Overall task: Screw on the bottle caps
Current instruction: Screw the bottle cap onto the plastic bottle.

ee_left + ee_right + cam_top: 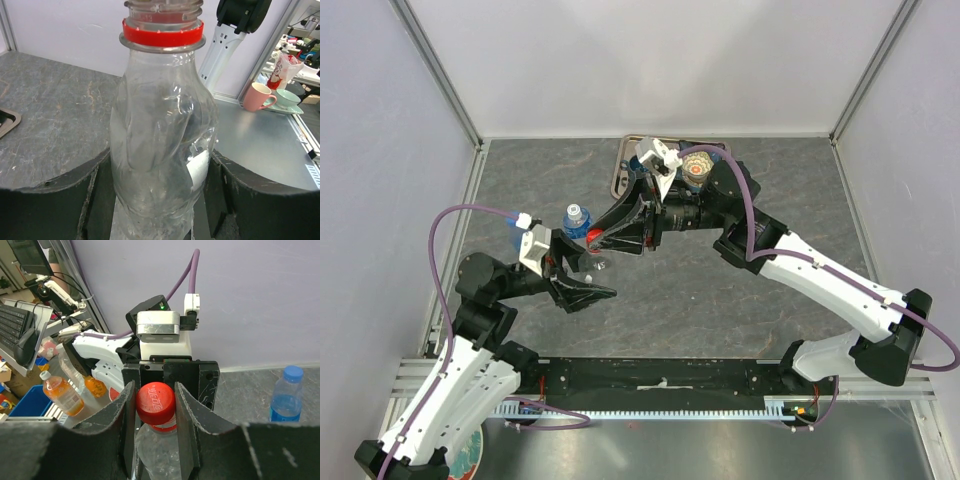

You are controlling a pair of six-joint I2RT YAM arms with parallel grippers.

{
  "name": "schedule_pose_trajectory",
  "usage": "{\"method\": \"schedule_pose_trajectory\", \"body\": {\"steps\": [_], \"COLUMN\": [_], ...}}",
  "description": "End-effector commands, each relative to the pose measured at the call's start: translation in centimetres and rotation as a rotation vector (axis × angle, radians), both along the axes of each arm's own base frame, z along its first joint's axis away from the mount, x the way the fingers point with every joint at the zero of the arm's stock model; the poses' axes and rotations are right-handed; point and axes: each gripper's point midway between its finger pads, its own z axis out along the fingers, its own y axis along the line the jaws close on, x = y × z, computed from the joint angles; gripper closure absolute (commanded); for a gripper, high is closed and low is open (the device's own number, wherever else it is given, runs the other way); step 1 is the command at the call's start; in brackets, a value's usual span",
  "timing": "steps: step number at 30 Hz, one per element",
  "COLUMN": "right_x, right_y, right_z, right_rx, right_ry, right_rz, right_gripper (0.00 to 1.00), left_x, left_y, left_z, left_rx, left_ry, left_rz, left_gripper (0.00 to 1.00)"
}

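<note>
The left pincer (160, 215) is gripping the bottle (160, 140); the right pincer (155, 412) is pinching its red cap (156, 397) (not yet seated), awaiting a tightening twist.

The clear bottle (162, 150) is cropped at mouth and, seemingly, base.

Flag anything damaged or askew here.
The bottle held by the left gripper has a dented, creased wall. The red cap is not yet seated on its neck, clamped by the right gripper; whether it is straight I cannot tell.
</note>
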Motion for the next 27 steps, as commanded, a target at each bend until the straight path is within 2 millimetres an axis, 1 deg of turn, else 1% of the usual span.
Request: {"method": "schedule_pose_trajectory", "body": {"steps": [1, 9, 13, 14, 20, 27], "right_x": [-0.6, 0.8, 0.7, 0.7, 0.7, 0.3], "right_y": [0.6, 0.3, 0.2, 0.3, 0.1, 0.0], "right_z": [-1.5, -3.2, -3.6, -4.0, -5.3, -7.3], "right_rx": [-0.066, -0.181, -0.201, -0.215, -0.25, -0.289], "right_ry": [-0.015, -0.085, -0.082, -0.075, -0.071, -0.021], "right_rz": [0.024, -0.058, -0.046, -0.044, -0.042, -0.028], "right_gripper": [0.83, 0.84, 0.84, 0.85, 0.85, 0.86], "left_x": [0.2, 0.0, -0.2, -0.3, -0.5, -0.2], "left_y": [0.1, 0.1, 0.1, 0.2, 0.3, 0.6], "left_z": [1.5, 1.3, 1.3, 1.4, 1.7, 2.6], "left_rx": [-0.021, -0.017, -0.012, -0.014, -0.017, -0.038], "left_ry": [-0.067, -0.066, -0.071, -0.078, -0.089, -0.125], "left_rz": [0.015, 0.007, -0.001, -0.002, -0.001, 0.039], "left_gripper": [0.98, 0.98, 0.98, 0.98, 0.98, 0.98]}}
